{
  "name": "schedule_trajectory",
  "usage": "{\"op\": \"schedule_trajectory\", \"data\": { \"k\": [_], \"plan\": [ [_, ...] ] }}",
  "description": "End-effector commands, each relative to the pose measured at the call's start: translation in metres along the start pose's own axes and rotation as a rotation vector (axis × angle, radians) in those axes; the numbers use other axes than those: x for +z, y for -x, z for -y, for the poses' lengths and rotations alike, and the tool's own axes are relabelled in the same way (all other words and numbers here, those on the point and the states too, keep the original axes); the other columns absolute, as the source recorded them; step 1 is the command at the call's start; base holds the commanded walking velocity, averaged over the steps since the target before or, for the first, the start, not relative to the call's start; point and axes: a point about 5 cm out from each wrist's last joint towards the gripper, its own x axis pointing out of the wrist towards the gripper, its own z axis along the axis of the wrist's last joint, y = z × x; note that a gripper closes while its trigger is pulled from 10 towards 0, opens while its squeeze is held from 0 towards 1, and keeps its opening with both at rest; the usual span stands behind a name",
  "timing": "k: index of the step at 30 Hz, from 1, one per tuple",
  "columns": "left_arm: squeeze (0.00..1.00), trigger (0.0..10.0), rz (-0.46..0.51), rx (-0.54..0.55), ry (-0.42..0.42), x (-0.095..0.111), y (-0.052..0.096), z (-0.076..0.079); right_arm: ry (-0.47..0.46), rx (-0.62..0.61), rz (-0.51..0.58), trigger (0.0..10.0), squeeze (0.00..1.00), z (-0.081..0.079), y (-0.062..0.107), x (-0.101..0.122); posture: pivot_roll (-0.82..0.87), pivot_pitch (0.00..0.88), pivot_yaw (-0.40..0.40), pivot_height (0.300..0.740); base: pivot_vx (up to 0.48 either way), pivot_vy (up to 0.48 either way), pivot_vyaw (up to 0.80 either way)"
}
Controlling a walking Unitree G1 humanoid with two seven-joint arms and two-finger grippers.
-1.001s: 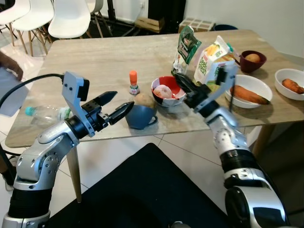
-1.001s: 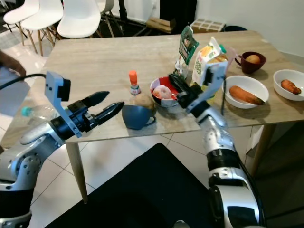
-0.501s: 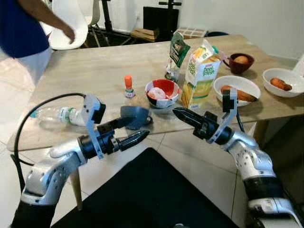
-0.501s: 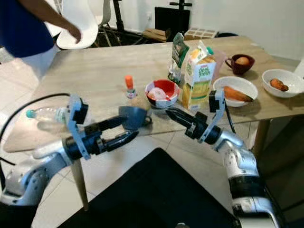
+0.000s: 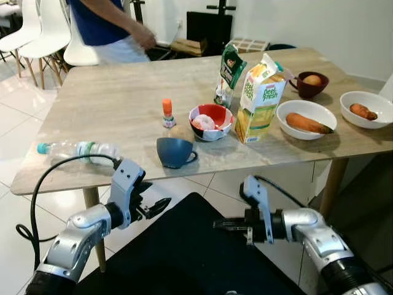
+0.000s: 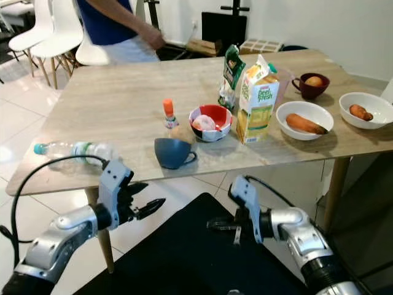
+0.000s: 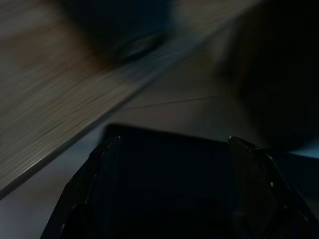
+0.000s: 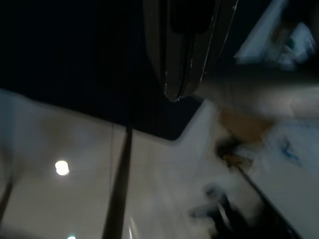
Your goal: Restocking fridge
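An orange juice carton [image 5: 260, 98] stands upright on the wooden table [image 5: 123, 92], next to a green bag [image 5: 228, 72] and a red bowl [image 5: 210, 121] with food in it. A blue cup [image 5: 174, 152] lies near the front edge, and a clear water bottle [image 5: 80, 150] lies on its side at the left. My left gripper [image 5: 156, 194] is open and empty, low in front of the table edge. My right gripper [image 5: 221, 225] is held at about table-top height in front of the table, over the black surface [image 5: 184, 252]. It points left with its fingers together and holds nothing.
A small orange-capped bottle [image 5: 166, 113] stands behind the cup. At the right are a white bowl with a carrot [image 5: 306, 118], a dark red bowl [image 5: 310, 83] and another white bowl [image 5: 366, 107]. A person [image 5: 116, 24] stands behind the table's far left, near white chairs [image 5: 31, 31].
Both arms have dropped from well above the table to about table-top height. The camera has shifted. The person has moved across behind the table.
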Motion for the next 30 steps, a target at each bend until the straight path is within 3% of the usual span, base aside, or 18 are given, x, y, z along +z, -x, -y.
{"op": "schedule_trajectory", "data": {
  "k": [1,3,6,9,10,14,16,17,19,23,26,30],
  "plan": [
    [0.00,10.0,-0.065,0.076,-0.001,-0.021,-0.003,-0.001,0.013,-0.009,-0.097,10.0,0.00,-0.004,-0.006,-0.016,-0.08,0.081,0.042,0.740,0.000,0.000,0.00],
    [0.00,10.0,-0.139,0.152,0.004,-0.047,-0.004,-0.002,0.034,-0.028,-0.230,10.0,0.00,-0.009,-0.013,-0.038,-0.08,0.081,0.042,0.740,0.000,0.000,0.00],
    [0.00,10.0,-0.139,0.152,0.004,-0.047,-0.004,-0.002,0.034,-0.028,-0.230,10.0,0.00,-0.009,-0.013,-0.038,-0.08,0.081,0.042,0.740,0.000,0.000,0.00],
    [0.00,10.0,-0.277,0.295,0.057,-0.096,0.000,-0.001,0.056,-0.109,-0.388,10.0,0.00,-0.014,-0.025,-0.070,-0.08,0.078,0.036,0.740,0.000,0.000,0.00],
    [0.00,10.0,-0.277,0.295,0.057,-0.096,0.000,-0.001,0.056,-0.109,-0.388,10.0,0.00,-0.014,-0.025,-0.070,-0.08,0.078,0.036,0.740,0.000,0.000,0.00],
    [0.00,10.0,-0.384,0.353,0.080,-0.134,0.007,0.010,0.058,-0.201,-0.474,10.0,0.00,-0.019,-0.034,-0.094,-0.09,0.072,0.036,0.740,0.000,0.000,0.00],
    [0.00,10.0,-0.384,0.353,0.080,-0.134,0.007,0.010,0.058,-0.201,-0.474,10.0,0.00,-0.019,-0.034,-0.094,-0.09,0.072,0.036,0.740,0.000,0.000,0.00],
    [0.00,10.0,-0.428,0.400,0.103,-0.150,0.014,0.013,0.084,-0.328,-0.463,10.0,0.00,-0.015,-0.040,-0.097,-0.09,0.067,0.034,0.740,0.000,0.000,0.00],
    [0.00,10.0,-0.448,0.438,0.123,-0.160,0.018,0.015,0.110,-0.423,-0.448,10.0,0.00,-0.012,-0.043,-0.097,-0.09,0.065,0.033,0.740,0.000,0.000,0.00],
    [0.00,10.0,-0.459,0.531,0.175,-0.175,0.027,0.018,0.038,-0.708,-0.296,10.0,0.00,-0.001,-0.044,-0.090,-0.08,0.051,0.028,0.740,0.000,0.000,0.00],
    [0.00,10.0,-0.451,0.562,0.196,-0.179,0.029,0.020,-0.013,-0.783,-0.245,10.0,0.00,0.001,-0.043,-0.089,-0.07,0.043,0.022,0.740,0.000,0.000,0.00],
    [0.00,10.0,-0.414,0.657,0.284,-0.180,0.029,0.016,-0.027,-0.764,-0.208,10.0,0.00,-0.006,-0.052,-0.090,-0.06,0.028,0.022,0.740,0.000,0.000,0.00]
  ]
}}
